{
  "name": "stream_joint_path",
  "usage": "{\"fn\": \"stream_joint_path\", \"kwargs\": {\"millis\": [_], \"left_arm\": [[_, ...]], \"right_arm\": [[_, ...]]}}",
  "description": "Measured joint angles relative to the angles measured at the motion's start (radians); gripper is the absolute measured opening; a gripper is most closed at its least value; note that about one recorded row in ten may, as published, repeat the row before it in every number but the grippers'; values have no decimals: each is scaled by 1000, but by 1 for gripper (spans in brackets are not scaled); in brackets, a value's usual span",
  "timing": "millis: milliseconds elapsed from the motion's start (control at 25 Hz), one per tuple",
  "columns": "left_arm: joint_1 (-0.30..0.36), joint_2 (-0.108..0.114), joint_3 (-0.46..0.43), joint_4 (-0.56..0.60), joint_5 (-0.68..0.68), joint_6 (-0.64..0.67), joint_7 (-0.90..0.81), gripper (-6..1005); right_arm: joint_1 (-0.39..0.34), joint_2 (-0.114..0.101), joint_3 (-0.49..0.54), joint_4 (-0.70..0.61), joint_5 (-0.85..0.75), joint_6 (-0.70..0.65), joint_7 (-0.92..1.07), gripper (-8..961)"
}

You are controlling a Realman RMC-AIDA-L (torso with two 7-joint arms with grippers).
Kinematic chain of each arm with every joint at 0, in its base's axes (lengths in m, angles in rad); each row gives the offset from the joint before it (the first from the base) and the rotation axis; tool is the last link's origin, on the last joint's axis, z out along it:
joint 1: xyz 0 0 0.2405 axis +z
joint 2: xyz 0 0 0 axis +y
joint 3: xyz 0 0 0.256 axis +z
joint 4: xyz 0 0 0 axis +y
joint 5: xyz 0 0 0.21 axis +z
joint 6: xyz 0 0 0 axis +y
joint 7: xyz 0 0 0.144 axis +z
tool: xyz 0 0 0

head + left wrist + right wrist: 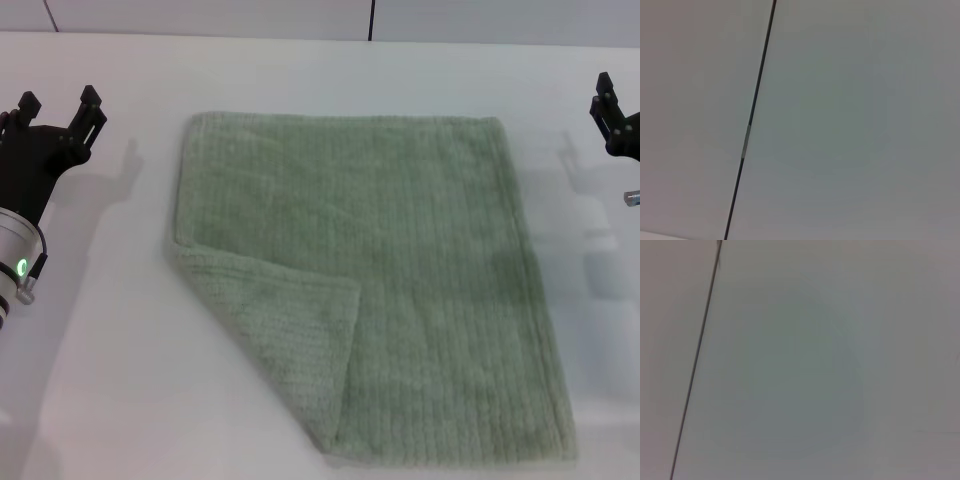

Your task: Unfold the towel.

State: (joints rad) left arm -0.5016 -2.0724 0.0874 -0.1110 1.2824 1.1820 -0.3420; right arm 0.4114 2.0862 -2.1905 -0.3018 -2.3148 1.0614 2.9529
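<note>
The towel (400, 270) lay flat on the white worktop (100, 380), between the two grippers and well apart from both. Most of it was spread out. One corner, the near one on the left gripper's side, was folded over on top of the rest, so its fuzzy underside (290, 330) faced up in a triangle. That flap was the only part left to open, so the job looked nearly done.

The left gripper (62, 105) hung above the worktop, off to the side of the towel's far left corner. Its jaws were spread apart and held nothing. It looked like it was waiting there so it would not bump the cloth.

The right gripper (612, 105) was out past the towel's far right corner, only partly in view. Its jaws stood open.

Both wrist views showed only a plain pale surface with a thin dark line (752, 120).

The folded flap was nearer the left gripper, so that arm seemed the best one to pull it back.
</note>
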Motion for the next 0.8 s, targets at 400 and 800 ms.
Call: {"fn": "stream_joint_path", "kwargs": {"millis": [400,800], "left_arm": [[7,0,0,-5,0,17,0,802],[9,0,0,-6,0,26,0,801]], "right_arm": [[0,0,0,1,0,0,0,700],[-1,0,-1,-2,-2,0,0,699]]}}
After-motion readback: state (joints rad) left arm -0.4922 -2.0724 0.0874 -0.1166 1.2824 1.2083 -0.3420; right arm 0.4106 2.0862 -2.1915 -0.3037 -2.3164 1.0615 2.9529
